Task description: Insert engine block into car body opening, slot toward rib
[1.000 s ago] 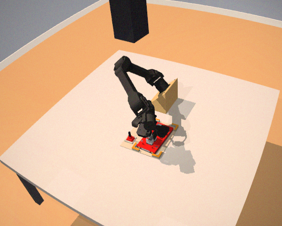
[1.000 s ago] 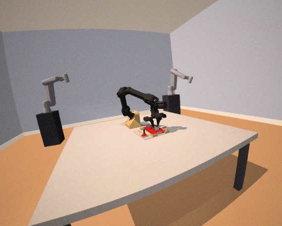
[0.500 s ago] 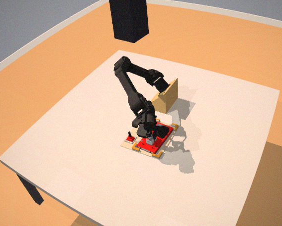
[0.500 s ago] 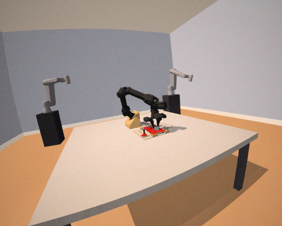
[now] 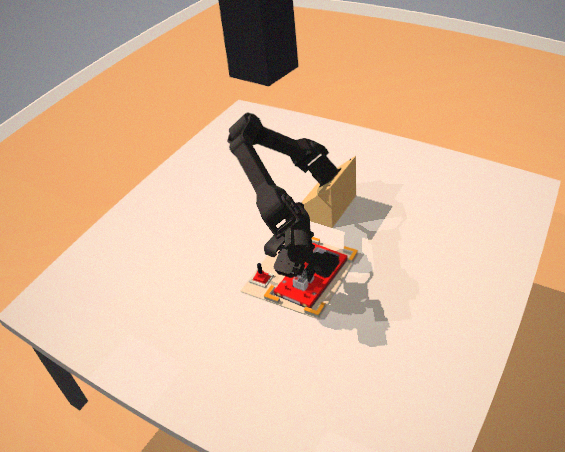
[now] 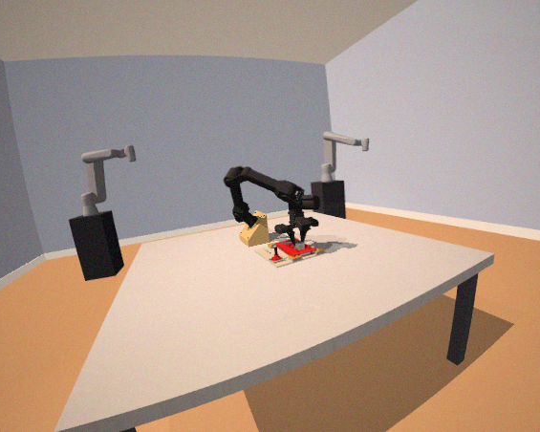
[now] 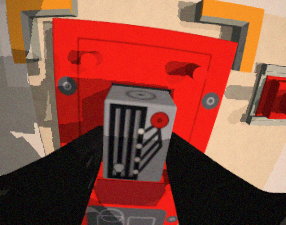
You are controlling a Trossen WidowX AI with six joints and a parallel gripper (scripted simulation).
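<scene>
The red car body [image 5: 290, 294] [image 6: 285, 247] [image 7: 143, 64] lies flat between orange corner brackets. The grey engine block [image 5: 301, 283] [image 6: 301, 247] [image 7: 148, 94] stands upright at the opening in the body; a dark strip of the opening shows along its far edge in the wrist view. Its striped face with a red disc is turned to the wrist camera. My gripper [image 5: 303, 276] [image 6: 298, 244] [image 7: 136, 136] is shut on the engine block, one black finger on each side. The block stands proud of the body; its underside and exact depth are hidden. I cannot tell which face is toward the rib.
A beige base plate [image 5: 250, 289] [image 7: 225, 141] carries the body and orange brackets [image 5: 315, 309] [image 7: 253, 29]. A red piece with a black knob [image 5: 261, 276] [image 6: 276, 256] stands beside the body. The tan arm mount [image 5: 345, 185] [image 6: 261, 231] is behind.
</scene>
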